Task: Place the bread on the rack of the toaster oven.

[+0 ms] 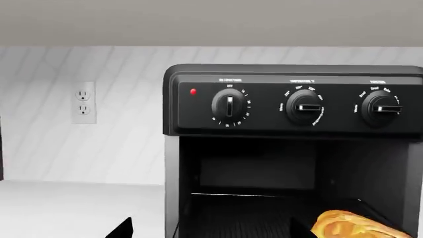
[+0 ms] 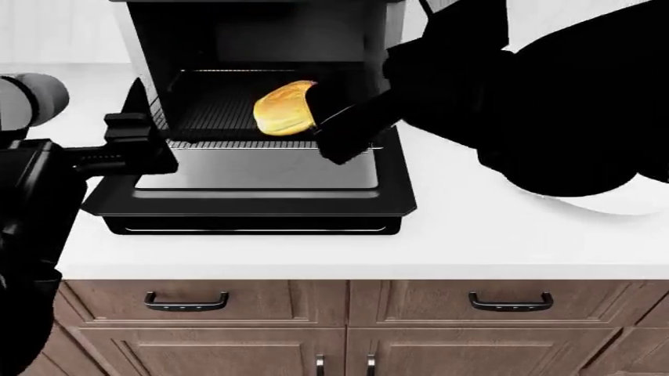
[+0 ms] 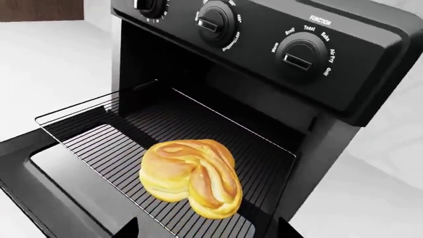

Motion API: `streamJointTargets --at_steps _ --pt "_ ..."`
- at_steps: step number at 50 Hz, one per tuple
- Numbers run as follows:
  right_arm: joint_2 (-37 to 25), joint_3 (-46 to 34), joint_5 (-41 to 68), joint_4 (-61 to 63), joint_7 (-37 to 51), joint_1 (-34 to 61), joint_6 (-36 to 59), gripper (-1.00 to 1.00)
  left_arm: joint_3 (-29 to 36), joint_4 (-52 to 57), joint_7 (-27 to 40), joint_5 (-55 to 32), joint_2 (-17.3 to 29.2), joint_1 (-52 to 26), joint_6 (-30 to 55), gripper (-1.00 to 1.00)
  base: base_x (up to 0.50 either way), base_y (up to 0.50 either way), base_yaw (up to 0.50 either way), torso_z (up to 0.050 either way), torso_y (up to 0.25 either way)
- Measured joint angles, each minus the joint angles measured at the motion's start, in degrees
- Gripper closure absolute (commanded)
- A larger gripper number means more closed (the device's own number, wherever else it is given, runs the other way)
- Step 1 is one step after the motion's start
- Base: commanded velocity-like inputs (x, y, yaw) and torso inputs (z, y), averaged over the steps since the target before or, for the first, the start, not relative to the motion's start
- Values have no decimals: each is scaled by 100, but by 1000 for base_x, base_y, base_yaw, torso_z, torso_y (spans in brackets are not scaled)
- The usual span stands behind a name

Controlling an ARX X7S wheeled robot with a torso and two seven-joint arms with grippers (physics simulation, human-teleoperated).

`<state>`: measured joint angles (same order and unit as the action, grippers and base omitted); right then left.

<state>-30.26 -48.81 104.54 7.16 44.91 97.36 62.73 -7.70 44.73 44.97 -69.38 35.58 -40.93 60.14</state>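
While the bread [image 3: 190,177] lies on the rack [image 3: 119,131], near the front on our right side, our job looks almost done. Our right claw [image 2: 319,129] is right beside it; we cannot tell if it holds on. Our left claw [image 2: 136,137] waits open by the door [image 2: 251,192]. One knob [image 3: 300,55] says FUNCTION.

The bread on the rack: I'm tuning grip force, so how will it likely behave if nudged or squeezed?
The bread looks soft and probably light, so a hard squeeze could dent it. Its glossy crust may slip against the fingers. Its lumpy, knotted shape should rock rather than roll freely, and the rack bars under it would likely resist sliding.
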Motion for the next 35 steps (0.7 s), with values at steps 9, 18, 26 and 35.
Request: streamJointTargets --at_steps 9,18,26,35 --pt "-605 -390 2853 2483 2479 906 -2013 -100 -2597 888 2189 -3990 684 979 479 -100 0 0 0 0 0" --pt "-1382 -395 5636 4145 3680 2617 -3752 -100 -8142 -5 161 -7408 -997 4875 1579 -100 0 0 0 0 0" --pt "-851 -1249 5839 4460 4137 2419 -3563 -100 -12794 -481 -4554 -5195 -2242 6927 2195 -100 0 0 0 0 0" --pt "41 -2294 5324 4531 4357 1681 -2852 -100 -14521 -609 -9747 -2840 -2887 7919 1973 -100 0 0 0 0 0"
